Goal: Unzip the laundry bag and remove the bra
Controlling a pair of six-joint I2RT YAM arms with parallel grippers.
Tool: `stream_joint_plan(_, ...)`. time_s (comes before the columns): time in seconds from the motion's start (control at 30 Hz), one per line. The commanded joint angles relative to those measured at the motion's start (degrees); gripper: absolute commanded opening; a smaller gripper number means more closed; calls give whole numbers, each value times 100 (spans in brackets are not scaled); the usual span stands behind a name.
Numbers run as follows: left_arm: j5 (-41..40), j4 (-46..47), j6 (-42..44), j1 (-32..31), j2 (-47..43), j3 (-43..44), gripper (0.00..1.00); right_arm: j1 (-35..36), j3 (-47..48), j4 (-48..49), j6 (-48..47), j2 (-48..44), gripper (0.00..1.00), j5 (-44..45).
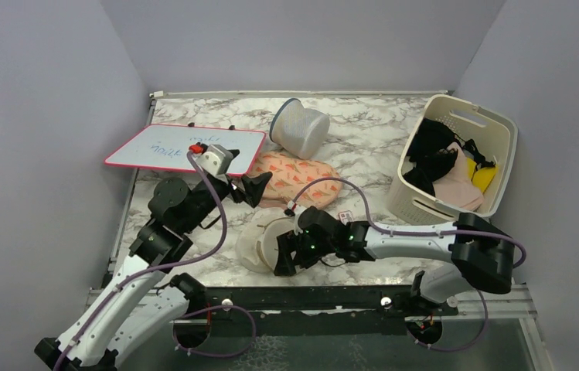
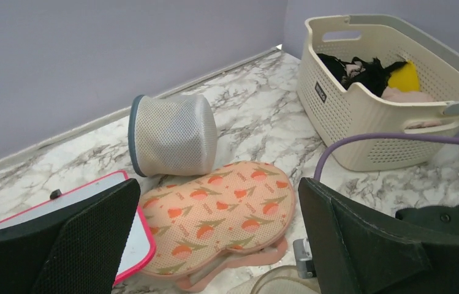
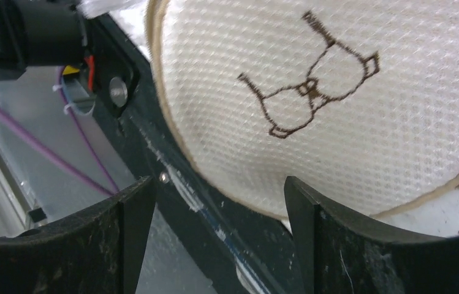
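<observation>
Right end effector (image 3: 211,233), spread apart, hung at the laundry bag (image 3: 337,153); it probably needed the zip pull first

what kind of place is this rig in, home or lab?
Likely a lab test cell staged for laundry: plain walls box in a marble-print table, with a slotted basket of clothes and a mesh laundry bag on it.

Left hand (image 2: 219,202) spread — tipped mesh cylinder (image 2: 174,142), peach-print pouch (image 2: 217,214), basket (image 2: 349,113)
</observation>
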Motion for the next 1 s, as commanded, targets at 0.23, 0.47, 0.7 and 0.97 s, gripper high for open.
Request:
stream_joint_plan(0.23,-1438,878,-477,94,-1370,-970,99,174,923,973,-138,1521,75,865)
stream_joint_plan(0.47,-1864,1043,-504,87,-2259,-1342,99,474,2703,1097,-450,3375,75,690)
stream_joint_plan(0.7,-1962,874,-443,89,-2190,-1254,99,572,4315,1272,-437,4595,76,794)
stream_joint_plan(0.97,-1990,816,-417,93,-2117,-1234,99,705,4504,1291,-506,4396,83,1019)
